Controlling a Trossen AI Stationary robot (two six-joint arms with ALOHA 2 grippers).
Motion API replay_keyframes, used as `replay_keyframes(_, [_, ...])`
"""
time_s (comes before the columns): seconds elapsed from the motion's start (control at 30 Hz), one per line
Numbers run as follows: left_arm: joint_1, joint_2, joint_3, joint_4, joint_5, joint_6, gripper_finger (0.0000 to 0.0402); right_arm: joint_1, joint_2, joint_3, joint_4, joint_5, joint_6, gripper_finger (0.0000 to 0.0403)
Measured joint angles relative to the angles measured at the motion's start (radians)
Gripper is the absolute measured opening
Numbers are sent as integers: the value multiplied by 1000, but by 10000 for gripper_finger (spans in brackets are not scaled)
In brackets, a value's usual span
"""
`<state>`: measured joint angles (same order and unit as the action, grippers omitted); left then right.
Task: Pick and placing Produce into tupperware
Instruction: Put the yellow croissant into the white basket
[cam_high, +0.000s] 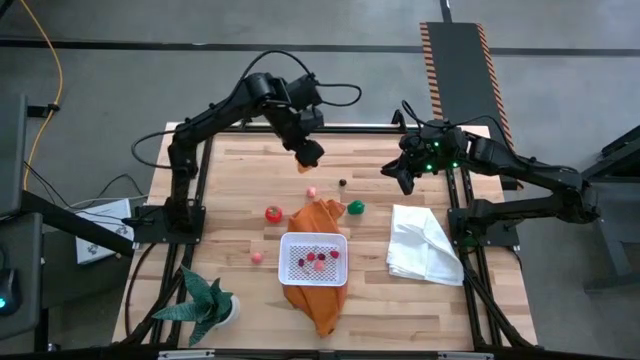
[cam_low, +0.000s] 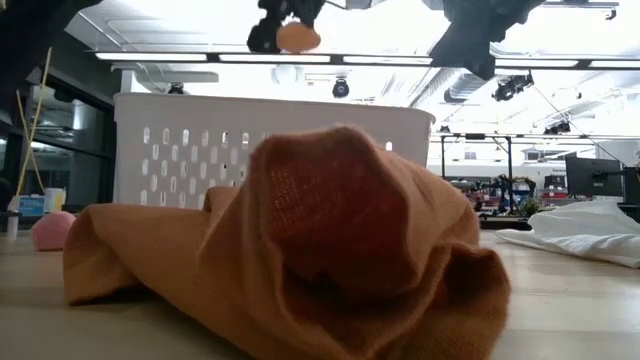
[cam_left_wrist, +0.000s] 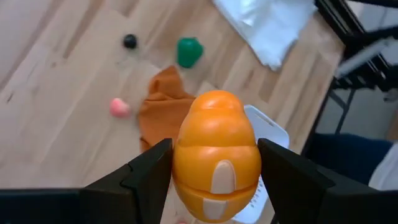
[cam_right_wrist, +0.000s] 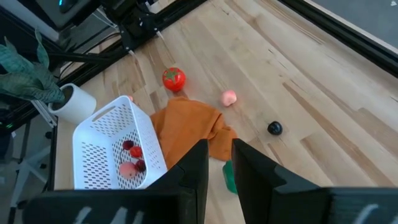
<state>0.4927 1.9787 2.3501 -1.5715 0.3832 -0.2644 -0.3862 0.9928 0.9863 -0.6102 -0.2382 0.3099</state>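
The orange cloth (cam_low: 300, 240) lies nearest me, under one white tupperware (cam_high: 313, 259) holding about four reddish pieces. My left gripper (cam_high: 307, 154) grasps one orange fruit (cam_left_wrist: 215, 155) aloft; my right gripper (cam_high: 404, 176) hovers, fingers nearly closed, empty. Five pieces remain scattered on the table (cam_high: 240, 170).

This is a robotics lab or workshop. A pale wooden slatted table (cam_high: 240, 180) sits in a black metal frame (cam_high: 190, 190) on a grey concrete floor (cam_high: 100, 90), with a yellow cable (cam_high: 48, 60) trailing across it and a black-and-orange striped ramp (cam_high: 462, 60) nearby. Beyond the table, long ceiling strip lights (cam_low: 180, 56), a dome camera (cam_low: 341, 88) and dark computer monitors (cam_low: 592, 175) on desks fill an open industrial hall.
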Motion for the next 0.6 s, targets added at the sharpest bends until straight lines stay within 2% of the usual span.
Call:
replay_keyframes(0.3, [-111, -74, 0, 0, 17, 62, 220, 0, 0, 0, 1, 0, 23, 62])
replay_keyframes(0.6, [-276, -111, 0, 0, 10, -10, 220, 0, 0, 0, 21, 0, 30, 62])
